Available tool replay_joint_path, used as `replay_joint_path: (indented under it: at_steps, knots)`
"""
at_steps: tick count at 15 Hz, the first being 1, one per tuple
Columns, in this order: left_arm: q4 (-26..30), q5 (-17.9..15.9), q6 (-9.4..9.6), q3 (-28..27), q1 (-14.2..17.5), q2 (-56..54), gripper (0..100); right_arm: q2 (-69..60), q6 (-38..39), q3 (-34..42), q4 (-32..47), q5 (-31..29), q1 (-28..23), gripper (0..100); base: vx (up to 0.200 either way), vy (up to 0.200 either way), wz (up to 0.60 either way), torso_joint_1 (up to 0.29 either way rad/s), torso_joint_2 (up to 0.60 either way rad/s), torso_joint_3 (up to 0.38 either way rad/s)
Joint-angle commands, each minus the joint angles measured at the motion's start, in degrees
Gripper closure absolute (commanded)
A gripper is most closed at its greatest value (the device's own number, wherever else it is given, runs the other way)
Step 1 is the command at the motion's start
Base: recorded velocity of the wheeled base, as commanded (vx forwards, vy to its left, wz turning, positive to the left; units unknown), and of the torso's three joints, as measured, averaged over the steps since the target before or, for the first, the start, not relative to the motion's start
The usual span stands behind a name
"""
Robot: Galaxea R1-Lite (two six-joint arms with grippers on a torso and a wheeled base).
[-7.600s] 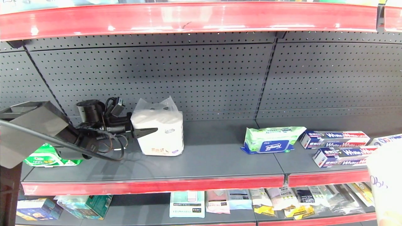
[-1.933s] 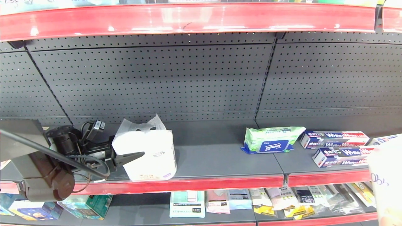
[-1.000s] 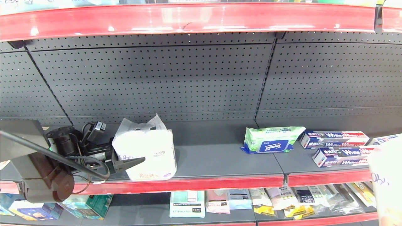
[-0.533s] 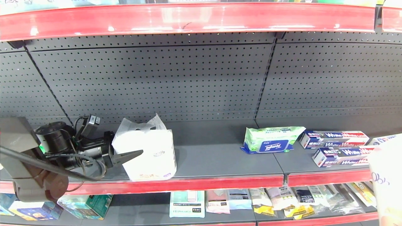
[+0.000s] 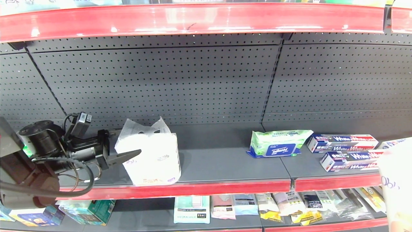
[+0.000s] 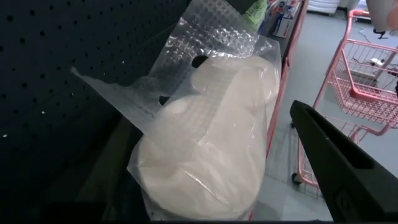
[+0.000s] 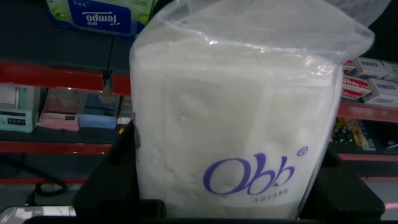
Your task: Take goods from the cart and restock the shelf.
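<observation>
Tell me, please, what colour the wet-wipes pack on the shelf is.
The wet-wipes pack is light green with a blue label; best in the head view.

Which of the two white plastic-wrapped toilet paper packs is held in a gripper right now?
The pack with large blue lettering, clamped in the right gripper. The other pack stands on the grey shelf.

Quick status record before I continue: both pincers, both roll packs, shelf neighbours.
left pincer: open beside the shelved roll pack, near finger clear of it
shelved roll pack: upright near the shelf front edge
right pincer: shut on the held roll pack, in front of the shelf
neighbours: wet wipes, then toothpaste boxes, further right
gap: bare shelf between pack and wipes
</observation>
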Motion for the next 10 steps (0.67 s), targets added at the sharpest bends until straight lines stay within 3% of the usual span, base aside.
replay_joint_path:
  at_steps: [1,4,8,10]
  knots:
    - [-0.06,0.00,0.02,0.00,0.46,-1.90,0,-0.06,-0.01,-0.02,-0.05,0.05,0.00,100,0.000,0.000,0.00,0.000,0.00,0.000]
    - [-0.06,2.02,-1.21,0.44,1.95,-4.71,0,0.21,-0.09,-0.29,0.04,0.14,0.00,100,0.000,0.000,0.00,0.000,0.00,0.000]
    - [-0.06,3.61,-1.47,2.73,3.09,-7.52,0,0.30,-0.62,-0.37,-0.05,0.23,0.09,100,0.000,0.000,0.00,0.000,0.00,0.000]
    - [-0.06,7.91,-1.47,2.99,3.80,-7.87,0,0.38,-0.71,-0.37,-0.05,0.31,0.09,100,0.000,0.000,0.00,0.000,0.00,0.000]
